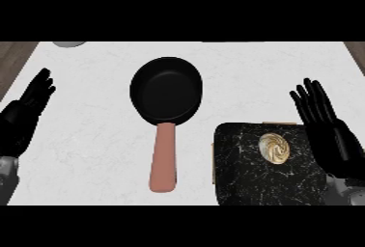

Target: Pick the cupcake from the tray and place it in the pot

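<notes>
Starting at the right hand [329, 132]: it's up at the right edge of the head view, fingers straight and spread, holding nothing. It sits just beside the dark marbled tray [246, 176], overlapping that tray's right side from where we look, though I can't tell if it actually touches. The cupcake [274, 147] is on the tray, upper middle part, pale tan with a swirl on top, and very near the hand's palm side. Nothing is curled round it, so the pick hasn't happened.

Further out to the left of the tray is the pot [166, 90], which honestly looks like a black frying pan with a long pinkish handle pointing down toward the robot. Nothing is in it. It's apart from the tray, with bare white surface [92, 144] between them.

Way over at the left edge, the left hand [28, 113] is open too, fingers up, just resting.

So my read: we're at the very first step, the reach for the cupcake. Next move calls for the right hand to come down and in over the tray, wrap fingers and thumb round the cupcake, then lift and carry it left to the pan's bowl.

There's also a bit of a grey round thing [69, 44] at the top left, cut off.
</notes>
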Motion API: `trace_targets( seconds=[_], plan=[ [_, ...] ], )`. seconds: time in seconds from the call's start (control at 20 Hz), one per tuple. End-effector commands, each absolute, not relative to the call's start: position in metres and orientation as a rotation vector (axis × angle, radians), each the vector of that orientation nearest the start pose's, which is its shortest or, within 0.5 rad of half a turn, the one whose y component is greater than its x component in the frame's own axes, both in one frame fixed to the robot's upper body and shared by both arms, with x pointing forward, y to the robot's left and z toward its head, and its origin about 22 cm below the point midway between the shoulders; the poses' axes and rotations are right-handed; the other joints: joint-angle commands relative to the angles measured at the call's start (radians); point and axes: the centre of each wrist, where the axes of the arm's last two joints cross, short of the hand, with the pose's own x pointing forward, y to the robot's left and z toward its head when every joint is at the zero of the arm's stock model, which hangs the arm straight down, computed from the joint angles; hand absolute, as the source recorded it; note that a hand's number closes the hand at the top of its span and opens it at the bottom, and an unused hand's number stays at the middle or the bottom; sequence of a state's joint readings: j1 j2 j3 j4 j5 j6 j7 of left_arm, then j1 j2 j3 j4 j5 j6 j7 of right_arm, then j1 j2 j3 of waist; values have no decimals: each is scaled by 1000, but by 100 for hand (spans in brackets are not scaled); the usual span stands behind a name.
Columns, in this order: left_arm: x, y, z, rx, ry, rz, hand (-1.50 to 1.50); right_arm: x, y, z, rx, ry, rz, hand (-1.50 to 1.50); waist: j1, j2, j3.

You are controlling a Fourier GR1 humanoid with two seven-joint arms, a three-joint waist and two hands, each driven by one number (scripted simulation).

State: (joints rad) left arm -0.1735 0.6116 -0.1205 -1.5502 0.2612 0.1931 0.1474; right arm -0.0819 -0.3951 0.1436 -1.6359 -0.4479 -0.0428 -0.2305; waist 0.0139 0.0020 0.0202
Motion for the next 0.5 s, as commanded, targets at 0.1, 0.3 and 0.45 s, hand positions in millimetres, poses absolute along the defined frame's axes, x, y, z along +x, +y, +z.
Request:
trace_targets(
  seconds=[0.1,0.3,0.45],
  plan=[
    [262,297,49,166,-1426,-261,0,250,-284,49,190,-1675,380,150,-8,-1,-22],
    [259,268,23,47,-1328,-262,0,270,-324,104,-379,-1737,831,150,-55,-14,-50],
    [251,247,-1,-28,-1279,-252,0,253,-277,50,-353,-2028,399,-150,-55,-1,-19]
  ],
)
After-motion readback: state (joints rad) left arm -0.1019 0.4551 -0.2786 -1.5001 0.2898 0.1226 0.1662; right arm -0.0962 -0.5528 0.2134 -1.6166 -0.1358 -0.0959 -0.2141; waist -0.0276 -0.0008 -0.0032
